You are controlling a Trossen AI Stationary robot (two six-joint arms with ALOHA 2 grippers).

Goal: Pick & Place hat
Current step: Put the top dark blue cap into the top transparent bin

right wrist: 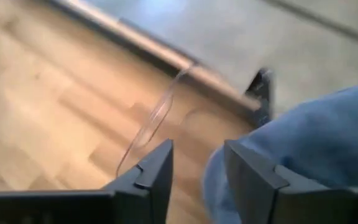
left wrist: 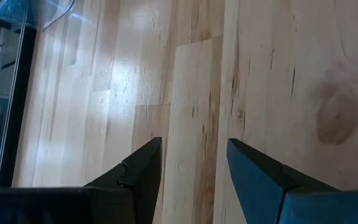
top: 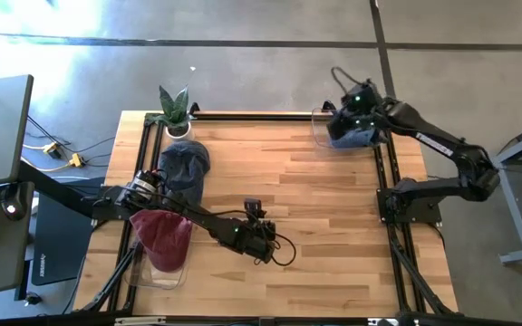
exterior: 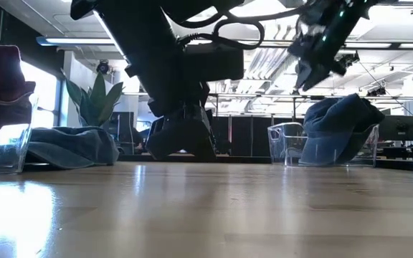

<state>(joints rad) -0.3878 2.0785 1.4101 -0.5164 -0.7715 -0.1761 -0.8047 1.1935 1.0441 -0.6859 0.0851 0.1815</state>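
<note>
Table: wooden top (top: 315,208) inside a black frame, concrete floor around it.
Right gripper (top: 356,107): above the far right corner, fingers parted, nothing between them.
Blue hat (top: 352,134): lying in a clear bin (exterior: 282,143) at that corner, just under the right gripper.
Left gripper (top: 263,243): low over bare wood near the front middle, fingers apart, empty.
Other hats: a dark blue hat (top: 184,166) beside a plant (top: 175,109); a maroon hat (top: 161,235) in a clear container (top: 157,274) at front left.
</note>
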